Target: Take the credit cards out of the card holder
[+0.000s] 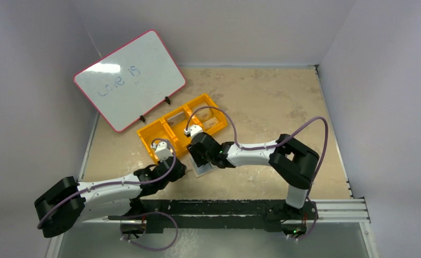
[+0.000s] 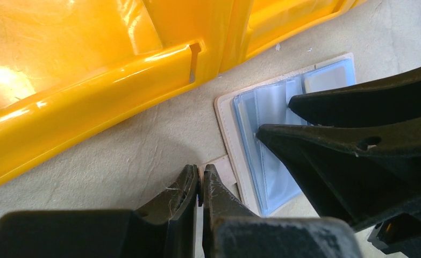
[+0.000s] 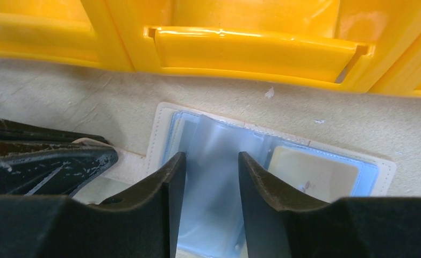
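Right gripper (image 3: 211,158) is hanging part-open over the holder's (image 3: 372,167) clear middle sleeve; I'm seeing nothing gripped. Card (image 3: 313,169) is lying in the right panel, just right of the jaws. Left gripper (image 2: 200,174) is sitting shut at the left flap, with the bin (image 3: 251,45) just beyond.

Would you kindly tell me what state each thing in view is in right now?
card holder: open, lying flat.
credit card: tucked in its pocket.
left gripper: shut on the holder's tan flap.
right gripper: open, astride a clear sleeve.
whiteboard: propped up, written on.
yellow bin: upright.
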